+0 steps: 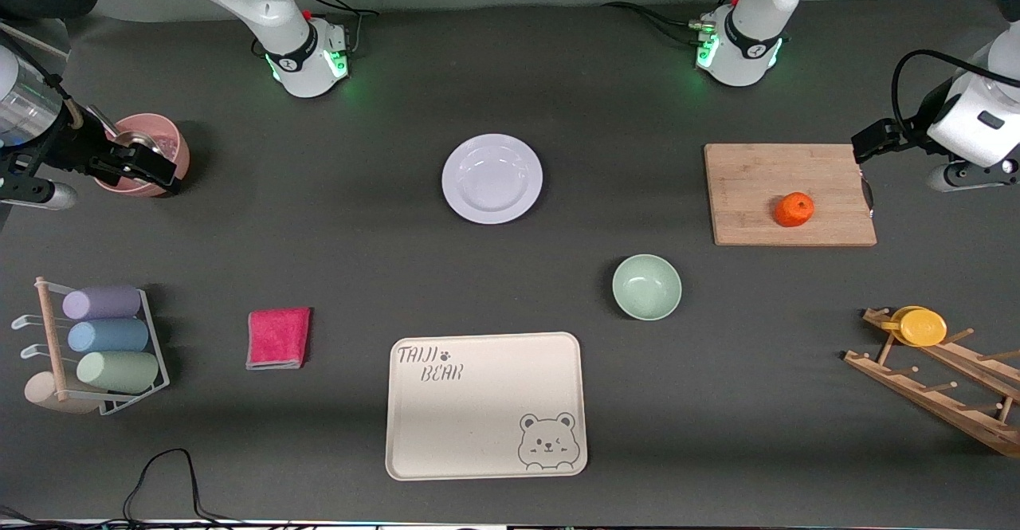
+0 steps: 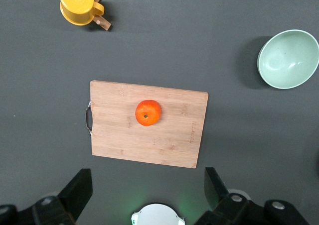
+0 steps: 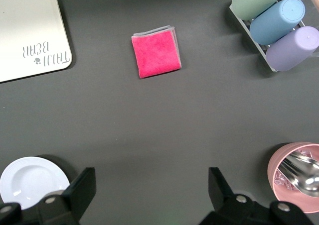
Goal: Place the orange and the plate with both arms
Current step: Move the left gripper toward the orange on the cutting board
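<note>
The orange (image 1: 794, 210) sits on a wooden cutting board (image 1: 793, 194) toward the left arm's end of the table; the left wrist view shows the orange (image 2: 148, 112) too. The white plate (image 1: 492, 178) lies flat at mid-table, and its edge shows in the right wrist view (image 3: 32, 180). My left gripper (image 1: 875, 141) hangs open and empty (image 2: 148, 190) over the table beside the board's handle end. My right gripper (image 1: 135, 167) is open and empty (image 3: 149, 187), raised by a pink bowl at the right arm's end.
A pale green bowl (image 1: 647, 286) stands nearer the camera than the plate. A cream bear tray (image 1: 486, 405) and a pink cloth (image 1: 277, 338) lie near the front. The pink bowl (image 1: 151, 151) holds a spoon. A cup rack (image 1: 100, 347) and a wooden rack with a yellow cup (image 1: 920, 326) stand at the ends.
</note>
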Controlling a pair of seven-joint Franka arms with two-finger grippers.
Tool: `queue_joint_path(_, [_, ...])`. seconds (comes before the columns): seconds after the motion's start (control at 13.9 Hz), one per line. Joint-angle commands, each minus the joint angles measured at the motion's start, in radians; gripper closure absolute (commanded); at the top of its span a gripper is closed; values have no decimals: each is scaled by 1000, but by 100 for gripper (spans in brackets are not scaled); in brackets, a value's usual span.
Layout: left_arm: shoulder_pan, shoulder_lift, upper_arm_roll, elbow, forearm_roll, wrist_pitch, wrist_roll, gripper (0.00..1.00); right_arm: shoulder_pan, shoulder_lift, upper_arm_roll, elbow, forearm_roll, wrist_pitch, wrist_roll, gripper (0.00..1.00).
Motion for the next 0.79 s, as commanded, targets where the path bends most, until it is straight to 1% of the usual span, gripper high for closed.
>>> queue_joint_path(0.0, [13,9,-14,32,-1,-55,33,0,9,-4,-5,2,1,-9,-3,0])
queue_joint_path(0.5, [31,3,-5,29,-18,-72,48,0,9,3,-5,-2,1,-2,-5,0])
queue_joint_path(0.72, [30,-42,3,11,-16,-143,47,0,9,7,-5,-4,3,-6,-6,0])
